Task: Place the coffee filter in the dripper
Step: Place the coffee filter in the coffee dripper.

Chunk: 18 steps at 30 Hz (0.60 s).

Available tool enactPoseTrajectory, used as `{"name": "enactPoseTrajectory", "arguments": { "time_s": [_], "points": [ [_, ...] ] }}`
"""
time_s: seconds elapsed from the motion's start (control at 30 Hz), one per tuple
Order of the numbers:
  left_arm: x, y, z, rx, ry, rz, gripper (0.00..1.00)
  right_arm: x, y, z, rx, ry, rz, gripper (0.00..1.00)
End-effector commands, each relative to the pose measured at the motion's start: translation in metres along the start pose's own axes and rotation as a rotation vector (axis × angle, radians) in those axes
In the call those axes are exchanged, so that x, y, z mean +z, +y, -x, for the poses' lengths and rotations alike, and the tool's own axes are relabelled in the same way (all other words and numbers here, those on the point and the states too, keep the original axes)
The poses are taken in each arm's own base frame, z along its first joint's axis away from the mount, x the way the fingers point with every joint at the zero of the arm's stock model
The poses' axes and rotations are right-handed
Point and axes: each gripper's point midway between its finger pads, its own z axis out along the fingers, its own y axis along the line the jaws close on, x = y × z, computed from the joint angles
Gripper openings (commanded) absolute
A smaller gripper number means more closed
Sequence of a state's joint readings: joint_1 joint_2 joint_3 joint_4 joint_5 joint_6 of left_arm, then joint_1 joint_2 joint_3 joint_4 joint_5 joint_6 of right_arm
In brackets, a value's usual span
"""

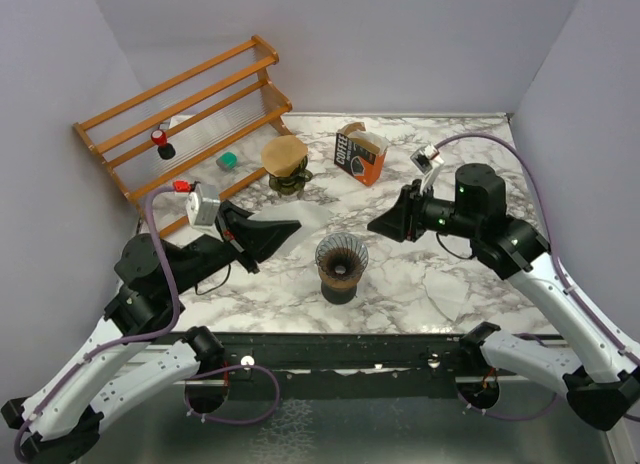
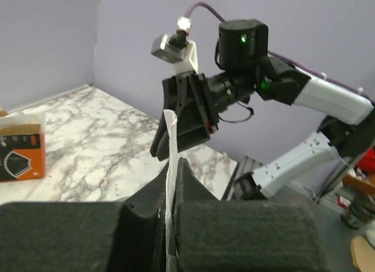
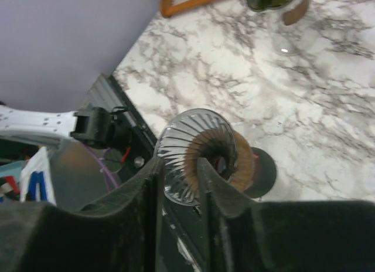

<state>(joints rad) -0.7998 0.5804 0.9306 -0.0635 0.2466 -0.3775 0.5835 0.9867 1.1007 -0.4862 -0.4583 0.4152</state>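
Note:
The clear ribbed glass dripper with a brown band stands on a black base at the table's front centre. It also shows in the right wrist view, just beyond my fingers. My left gripper is shut on a thin white paper coffee filter and holds it left of the dripper and above the table. In the left wrist view the filter stands edge-on, pinched at my left gripper. My right gripper hovers right of the dripper, open a little and empty.
A wooden rack stands at the back left with small red and green items. A stack of brown filters on a dark holder and an orange coffee box stand behind the dripper.

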Motion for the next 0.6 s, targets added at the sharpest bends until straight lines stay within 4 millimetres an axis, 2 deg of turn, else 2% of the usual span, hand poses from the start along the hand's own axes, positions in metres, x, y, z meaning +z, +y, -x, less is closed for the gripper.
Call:
{"name": "enactPoseTrajectory", "arguments": {
  "time_s": [0.0,0.13,0.27,0.4,0.57],
  "points": [
    [-0.003,-0.023,-0.030,0.019,0.116,-0.171,0.00,-0.017,0.044,0.014,-0.137,-0.079,0.212,0.38],
    [-0.003,-0.038,-0.045,0.028,0.192,-0.292,0.00,-0.031,0.080,0.025,-0.226,-0.112,0.395,0.53],
    [0.000,-0.049,-0.058,0.006,0.273,-0.382,0.00,-0.043,0.105,0.038,-0.294,-0.124,0.509,0.63],
    [0.003,-0.054,-0.065,-0.018,0.318,-0.435,0.00,-0.045,0.122,0.041,-0.310,-0.074,0.617,0.69],
    [0.007,-0.054,-0.067,-0.029,0.343,-0.448,0.00,-0.043,0.132,0.036,-0.285,-0.006,0.729,0.70]
  ]
}}
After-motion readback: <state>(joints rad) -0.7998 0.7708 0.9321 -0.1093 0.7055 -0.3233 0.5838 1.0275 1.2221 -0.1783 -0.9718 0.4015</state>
